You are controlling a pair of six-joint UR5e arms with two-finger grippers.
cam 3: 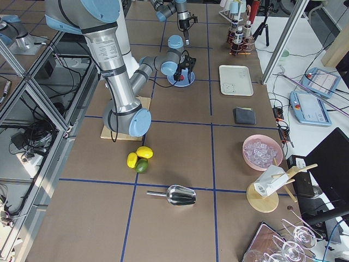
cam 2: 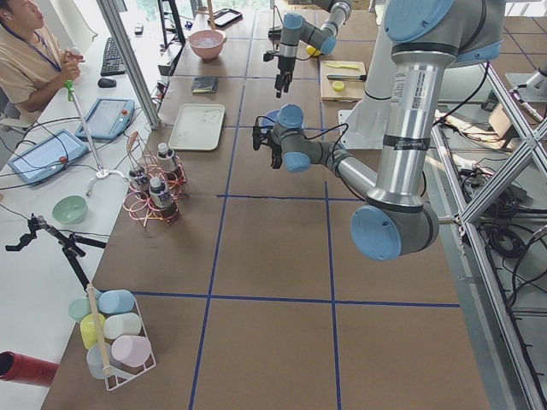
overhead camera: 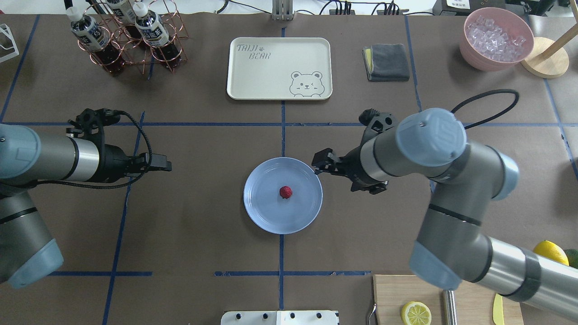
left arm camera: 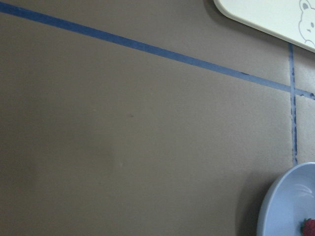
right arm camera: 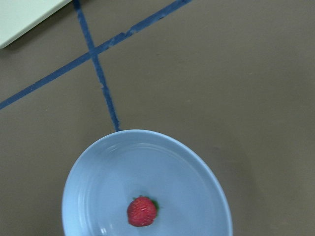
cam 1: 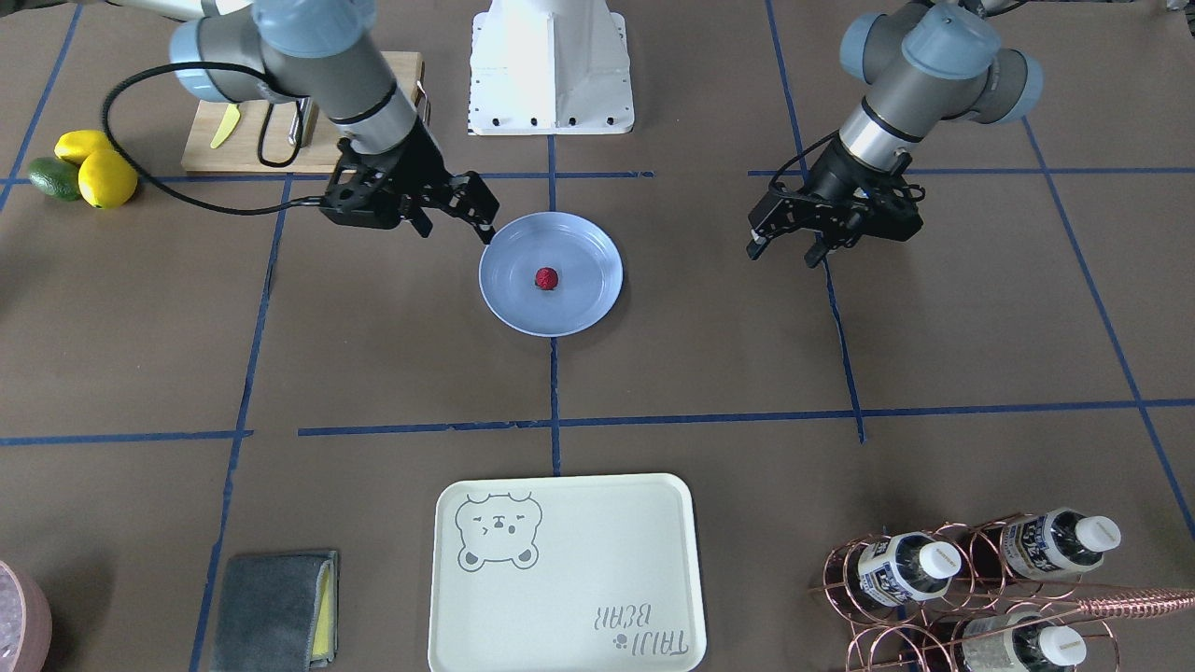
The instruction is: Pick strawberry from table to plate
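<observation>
A small red strawberry point(cam 1: 547, 278) point(overhead camera: 285, 192) point(right arm camera: 142, 211) lies near the middle of the round light-blue plate point(cam 1: 583, 313) point(overhead camera: 266, 212) point(right arm camera: 98, 182) on the brown table point(cam 1: 373, 355). My right gripper point(cam 1: 478, 211) point(overhead camera: 319, 163) hovers open at the plate's rim on the robot's right side, with nothing between its fingers. My left gripper point(cam 1: 784, 254) point(overhead camera: 165, 163) hangs open and empty over bare table, well away from the plate on the other side. In the left wrist view only the plate's edge point(left arm camera: 285, 206) and a sliver of the strawberry point(left arm camera: 309, 227) show.
A white bear tray point(overhead camera: 279, 67) lies across the table from the robot. A copper rack of bottles point(overhead camera: 122, 36), a grey cloth point(overhead camera: 386, 62) and a pink bowl of ice point(overhead camera: 496, 38) stand along the far side. Lemons and an avocado point(cam 1: 55, 177) sit beside a wooden cutting board point(cam 1: 215, 140).
</observation>
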